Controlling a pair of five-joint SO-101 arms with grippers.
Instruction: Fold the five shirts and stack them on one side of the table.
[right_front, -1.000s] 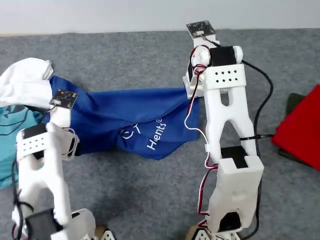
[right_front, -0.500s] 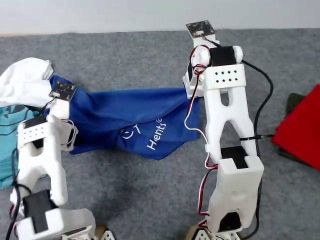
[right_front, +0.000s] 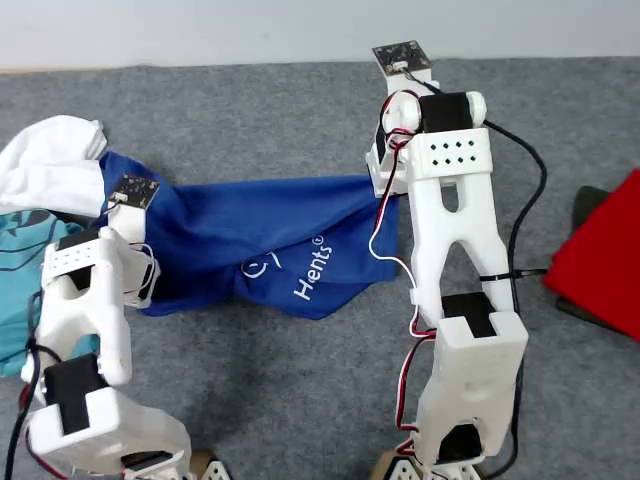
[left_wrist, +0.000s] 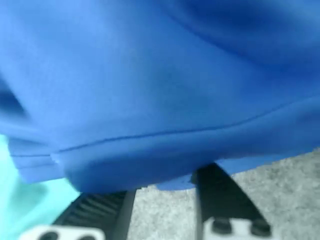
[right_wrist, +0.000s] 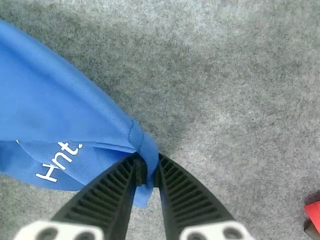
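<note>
The blue shirt (right_front: 260, 240) lies rumpled and stretched across the middle of the grey surface (right_front: 250, 110), between the two arms. The right gripper (right_wrist: 146, 167) has its fingers pinching one corner of the shirt at the hem. At the other end sits the left gripper (left_wrist: 162, 185), fingers spread, with the hem draped over their tips. Bunched against that end are a white shirt (right_front: 50, 165) and a teal shirt (right_front: 25, 250), the latter partly covered by the left arm. A red shirt (right_front: 600, 255) lies well apart at the opposite edge.
</note>
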